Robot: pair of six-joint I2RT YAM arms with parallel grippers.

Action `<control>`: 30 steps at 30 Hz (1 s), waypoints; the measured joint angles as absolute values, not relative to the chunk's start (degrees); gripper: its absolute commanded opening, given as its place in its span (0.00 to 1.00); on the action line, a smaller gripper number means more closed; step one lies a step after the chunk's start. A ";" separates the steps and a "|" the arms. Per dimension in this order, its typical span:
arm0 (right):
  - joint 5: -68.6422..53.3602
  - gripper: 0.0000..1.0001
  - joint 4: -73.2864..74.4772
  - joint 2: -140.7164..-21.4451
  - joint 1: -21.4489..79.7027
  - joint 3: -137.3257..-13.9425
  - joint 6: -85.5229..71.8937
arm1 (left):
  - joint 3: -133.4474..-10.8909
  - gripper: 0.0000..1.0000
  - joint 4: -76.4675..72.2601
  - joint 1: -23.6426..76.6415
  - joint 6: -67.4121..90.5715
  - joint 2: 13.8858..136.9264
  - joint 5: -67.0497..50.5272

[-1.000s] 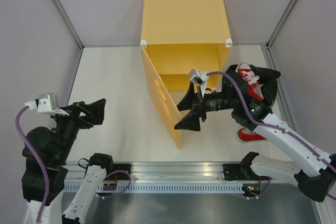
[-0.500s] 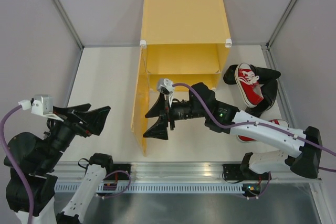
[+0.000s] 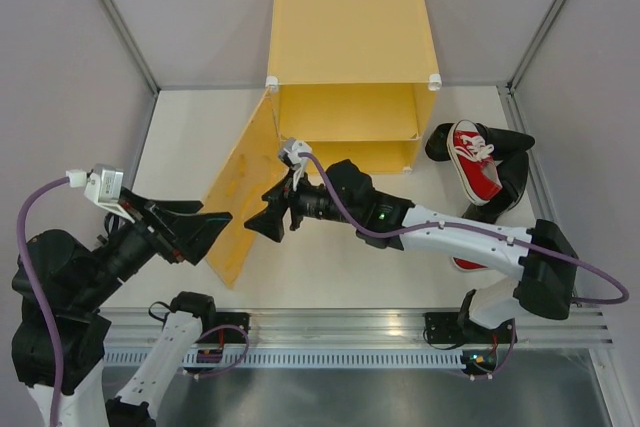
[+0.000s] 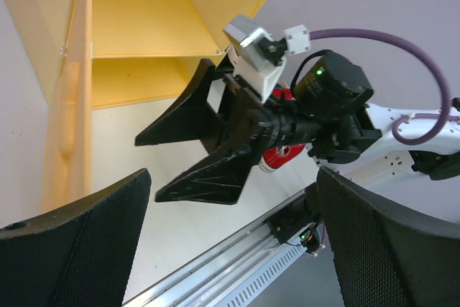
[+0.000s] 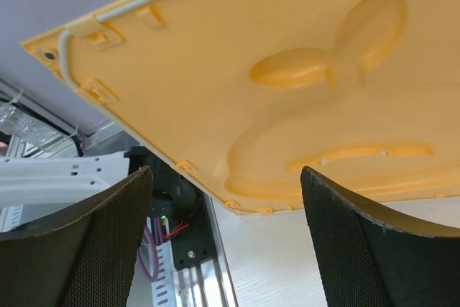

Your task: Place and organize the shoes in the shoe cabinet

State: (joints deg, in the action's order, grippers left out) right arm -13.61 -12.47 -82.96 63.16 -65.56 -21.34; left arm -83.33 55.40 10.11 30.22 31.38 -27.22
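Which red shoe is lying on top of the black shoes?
The red sneaker right of the cabinet, laces showing, lies across the black shoes. The other red sneaker sits on the table, mostly hidden under the right arm.

Left gripper (image 4: 233, 171): black mesh fingers (image 4: 72, 249) at 7 and 5 o'clock, spread wide, nothing between. Right gripper (image 4: 151, 169) at centre, tips toward 9 o'clock, jaws apart, empty. Grey camera (image 4: 251, 55) on its top; purple cable (image 4: 402, 41) arcs off toward 2 o'clock. Yellow cabinet (image 4: 144, 12) at 11 o'clock, shelf (image 4: 136, 57) inside. Door (image 4: 68, 106) edge-on at 9 o'clock, near right gripper tips; contact unclear. Red shoe (image 4: 277, 159) peeks from behind right gripper. Rail (image 4: 237, 271) at 6 o'clock.
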 measured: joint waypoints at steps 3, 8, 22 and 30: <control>-12.05 0.86 -13.23 -86.41 63.18 -66.81 -21.34 | -84.05 0.98 55.44 10.11 30.20 31.27 -27.20; -8.78 0.84 -14.28 -89.95 63.18 -68.64 -20.97 | -83.96 0.98 55.83 10.11 30.20 31.20 -27.35; 14.61 0.98 -6.81 -83.37 63.16 -67.24 -19.11 | -71.07 0.98 53.65 10.11 29.39 36.99 -11.35; 32.08 0.98 6.20 -62.65 62.61 -60.55 -17.80 | -60.97 0.99 45.50 10.11 27.68 43.20 1.06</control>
State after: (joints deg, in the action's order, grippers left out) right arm 32.08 6.20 -62.65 62.61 -60.55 -17.80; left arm -60.97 45.50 10.11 27.68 43.20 1.06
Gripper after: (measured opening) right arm 0.976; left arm 0.983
